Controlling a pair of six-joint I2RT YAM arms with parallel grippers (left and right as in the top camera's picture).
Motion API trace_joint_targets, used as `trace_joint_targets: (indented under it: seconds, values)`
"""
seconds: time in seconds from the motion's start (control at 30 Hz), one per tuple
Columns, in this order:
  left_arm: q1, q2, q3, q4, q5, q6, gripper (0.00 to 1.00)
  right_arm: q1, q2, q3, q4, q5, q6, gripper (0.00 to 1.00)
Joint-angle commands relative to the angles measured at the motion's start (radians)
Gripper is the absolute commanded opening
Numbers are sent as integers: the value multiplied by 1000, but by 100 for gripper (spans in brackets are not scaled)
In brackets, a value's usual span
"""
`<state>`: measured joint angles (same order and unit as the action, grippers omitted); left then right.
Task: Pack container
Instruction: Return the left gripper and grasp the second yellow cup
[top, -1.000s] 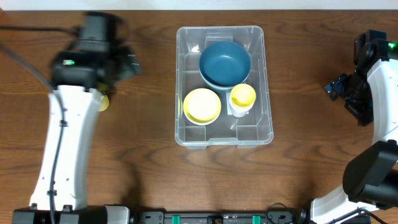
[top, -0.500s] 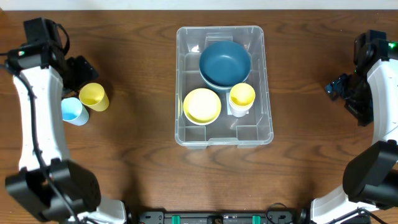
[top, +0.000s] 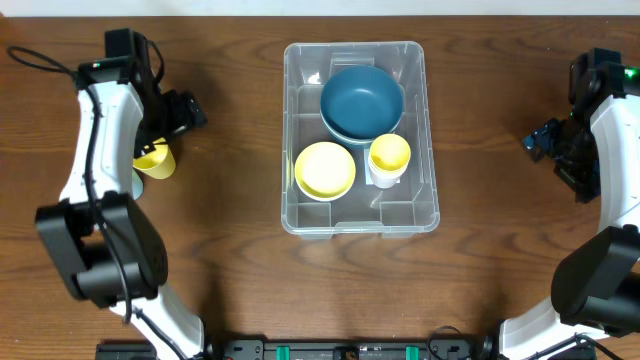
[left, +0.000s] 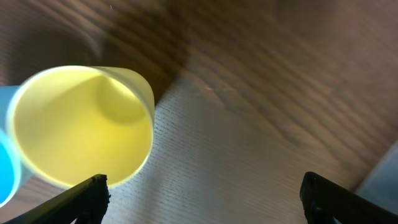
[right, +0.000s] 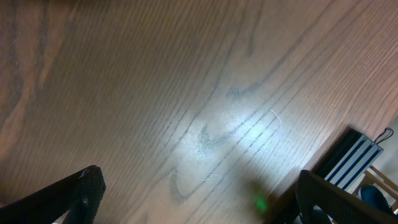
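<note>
Left wrist view: left gripper (left: 205, 202) spread wide, just beside yellow cup (left: 81, 124); container (top: 292, 150) well apart, partly filled; likely step: cup pickup; next: centre on cup, close; right gripper (top: 540, 140) apart, idle.

White arm links (top: 92, 150), black joints (top: 100, 255), black cable (top: 38, 59), green light (top: 630, 72)

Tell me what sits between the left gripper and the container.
Only bare wooden table. The overhead view shows nothing between the left gripper and the container; the yellow cup stands off that line.
</note>
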<state>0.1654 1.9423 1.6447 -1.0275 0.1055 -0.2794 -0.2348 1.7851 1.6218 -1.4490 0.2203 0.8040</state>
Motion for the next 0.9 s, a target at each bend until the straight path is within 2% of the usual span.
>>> trace_joint_targets:
  seconds: [0.0,0.37,0.4,0.6,0.7,0.87]
  values:
    - [3,61,-6,0,-3,21,98,-5,5,0,0,11,11,99]
    - [3,106,-6,59,-13,24,100,-5,5,0,0,11,10,99]
    - [3,106,-6,58,-13,24,97,-5,5,0,0,11,10,99]
    - [3,106,-6,53,-13,24,54,-5,5,0,0,11,11,99]
    - [3,106,-6,48,-13,24,43,-5,5,0,0,11,10,99]
    - [3,106,-6,38,-13,24,31,-6,5,0,0,11,11,99]
